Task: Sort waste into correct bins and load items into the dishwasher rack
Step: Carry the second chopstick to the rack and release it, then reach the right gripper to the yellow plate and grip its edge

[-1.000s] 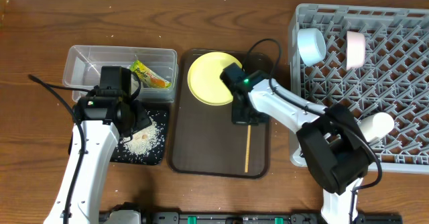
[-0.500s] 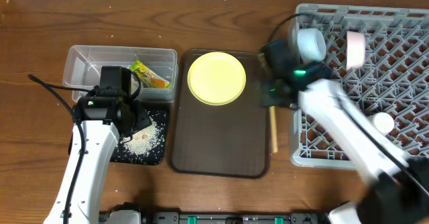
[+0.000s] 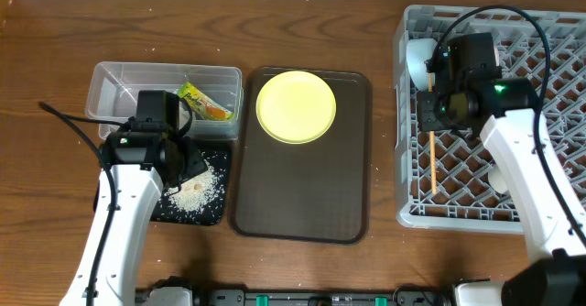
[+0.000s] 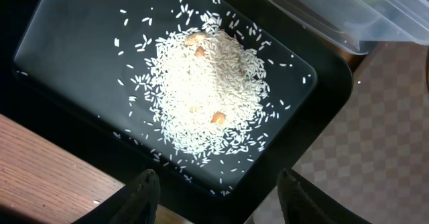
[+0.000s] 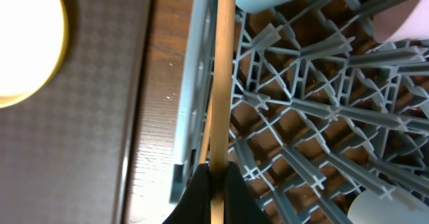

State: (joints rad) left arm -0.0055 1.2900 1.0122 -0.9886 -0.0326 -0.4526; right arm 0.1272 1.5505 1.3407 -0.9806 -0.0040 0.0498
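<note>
The right tool (image 5: 216, 177) pinches the chopsticks (image 5: 221, 70) above the left edge of the rack (image 3: 558, 68); lower them flat between pegs before releasing, so they don't slip through. The left tool (image 4: 218, 184) gapes empty.

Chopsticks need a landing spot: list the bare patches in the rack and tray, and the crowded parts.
Bare: the dishwasher rack has open grid between the chopsticks and the right arm; the brown serving tray is bare below the yellow plate. Crowded: the rack's top-left corner, where the light blue bowl sits beside the right claw.
</note>
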